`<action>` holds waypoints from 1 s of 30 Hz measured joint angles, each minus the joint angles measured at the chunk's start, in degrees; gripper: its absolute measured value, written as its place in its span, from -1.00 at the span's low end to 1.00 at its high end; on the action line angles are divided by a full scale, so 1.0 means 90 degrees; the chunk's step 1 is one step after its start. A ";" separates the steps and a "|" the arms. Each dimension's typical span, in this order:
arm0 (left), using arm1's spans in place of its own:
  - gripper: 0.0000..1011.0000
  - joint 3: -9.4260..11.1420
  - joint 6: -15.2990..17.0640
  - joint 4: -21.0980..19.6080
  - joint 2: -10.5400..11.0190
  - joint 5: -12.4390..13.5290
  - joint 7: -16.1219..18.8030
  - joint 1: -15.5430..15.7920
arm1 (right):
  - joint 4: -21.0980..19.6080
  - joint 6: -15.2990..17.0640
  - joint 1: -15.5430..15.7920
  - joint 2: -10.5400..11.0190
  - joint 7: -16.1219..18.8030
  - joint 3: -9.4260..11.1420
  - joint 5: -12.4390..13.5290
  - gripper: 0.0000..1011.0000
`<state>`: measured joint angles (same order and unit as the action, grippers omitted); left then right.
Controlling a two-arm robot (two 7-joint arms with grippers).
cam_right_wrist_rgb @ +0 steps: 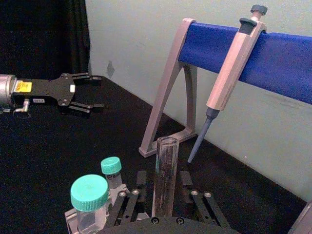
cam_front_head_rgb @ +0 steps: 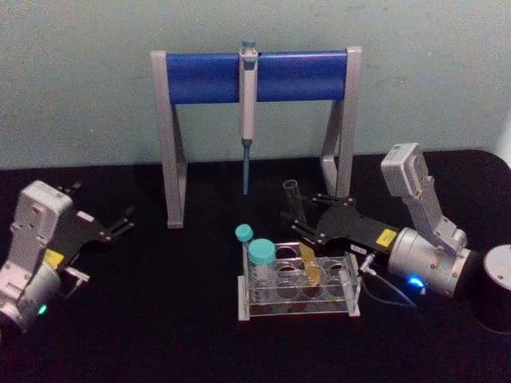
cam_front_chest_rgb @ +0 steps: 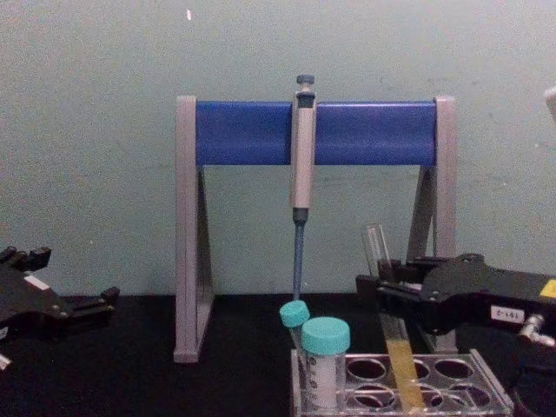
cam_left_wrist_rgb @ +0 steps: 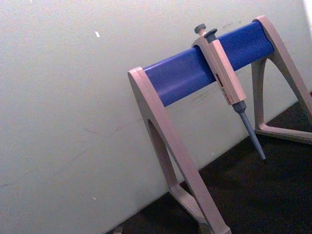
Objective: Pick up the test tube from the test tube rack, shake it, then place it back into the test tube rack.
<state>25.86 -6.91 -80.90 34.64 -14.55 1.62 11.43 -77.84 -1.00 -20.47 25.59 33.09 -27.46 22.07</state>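
Black table [cam_front_head_rgb: 160,343], pale wall behind. At the back stands the stand with blue crossbar [cam_front_head_rgb: 255,76], with a grey pipette [cam_front_head_rgb: 248,104] hanging from its middle, tip down. The left wrist view gives us these two tilted against the wall.

The head view gives us both arms at once. The right arm enters from the right edge, its forearm lying nearly level just above the table and reaching left toward the test tube rack [cam_front_head_rgb: 299,309]. The left arm is parked low at the left edge, aimed toward the stand's left leg. The left gripper [cam_front_head_rgb: 121,223] hangs well apart from the rack. The right wrist view, looking across the table, shows its jaws spread wide.

The right gripper [cam_front_head_rgb: 299,225] sits at the test tube [cam_front_head_rgb: 293,198], about mid-shaft, above the rack's top. We cannot tell whether it clamps the glass or merely brackets it.

The tube's foot is in a rack hole, right of the two teal-capped vials [cam_front_head_rgb: 262,259]. The tube leans, its mouth toward the stand. The chest view, side-on, shows the yellow liquid [cam_front_chest_rgb: 402,369] filling the tube's lower part, down inside the rack. The right wrist view shows the open, capless mouth rising clear above the gripper.
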 joint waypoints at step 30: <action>0.98 0.0000 0.0000 0.0000 0.0000 0.0000 0.0000 0.0000 | 0.0001 -0.0002 0.0000 0.0000 0.0006 0.0000 0.0000 -0.55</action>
<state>25.86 -6.91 -80.90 34.65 -14.55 1.62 11.43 -77.83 -1.02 -20.46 25.59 33.14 -27.46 22.07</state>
